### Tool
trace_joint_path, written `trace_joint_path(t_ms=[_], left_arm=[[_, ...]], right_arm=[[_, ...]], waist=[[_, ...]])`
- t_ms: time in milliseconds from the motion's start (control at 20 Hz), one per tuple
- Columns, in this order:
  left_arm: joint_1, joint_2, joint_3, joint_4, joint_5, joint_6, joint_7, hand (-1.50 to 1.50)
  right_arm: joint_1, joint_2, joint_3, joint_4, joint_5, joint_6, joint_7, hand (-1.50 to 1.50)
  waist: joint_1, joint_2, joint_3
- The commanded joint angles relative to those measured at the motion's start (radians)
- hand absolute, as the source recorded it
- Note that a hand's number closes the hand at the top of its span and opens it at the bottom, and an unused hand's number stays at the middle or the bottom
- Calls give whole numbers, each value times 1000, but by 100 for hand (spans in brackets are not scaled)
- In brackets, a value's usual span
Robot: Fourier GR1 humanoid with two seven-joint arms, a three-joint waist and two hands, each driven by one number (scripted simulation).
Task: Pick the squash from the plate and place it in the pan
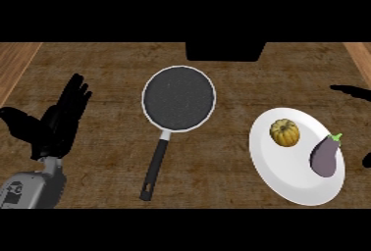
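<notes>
Squash point(285, 133): small, round, yellow-orange and ribbed; it lies on the upper left part of the white plate point(279, 169), untouched.
Plate: oval in this view, at the right of the counter point(217, 171), well apart from the pan.
Eggplant point(325, 156): dark purple with a green stem at its top end; it lies on the right side of the same plate, just beside the squash but not touching it.
Pan point(179, 98): dark inside with a pale rim, near the middle of the counter; nothing lies in it.
Pan handle point(155, 168): black, running down and slightly left from the pan toward the lower edge.
Left hand point(59, 122): black, at the left of the view on a grey forearm, fingers straight and pointing up, holding nothing; it is well apart from pan and plate.
Right hand point(355, 92): only dark slivers show at the right edge, above and beside the plate; whether its fingers are open or curled cannot be told.
Between plate and pan: bare brown wood-grain counter, with nothing standing in the way.
Top edge: a dark block point(225, 51) sits behind the pan.
</notes>
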Motion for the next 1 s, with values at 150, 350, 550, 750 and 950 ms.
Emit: trace_joint_path(t_ms=[150,350,550,750,950], left_arm=[[29,-24,30,-8,-8,-16,-5,0],[20,-13,50,39,-2,-49,-34,0],[6,-36,39,-4,-38,-16,16,0],[20,-23,66,-28,-25,-57,20,0],[107,-53,47,-72,-53,-58,-2,0]], right_arm=[[-28,60,51,-75,68,116,88,-150],[-79,57,97,-129,144,140,157,-150],[-9,52,77,-213,202,153,176,-150],[-34,195,91,-254,235,150,304,-150],[-132,257,63,-193,242,195,322,-150]], waist=[[-16,-4,1],[-15,-3,0],[-21,-5,1],[-17,-5,1],[-11,-4,1]])
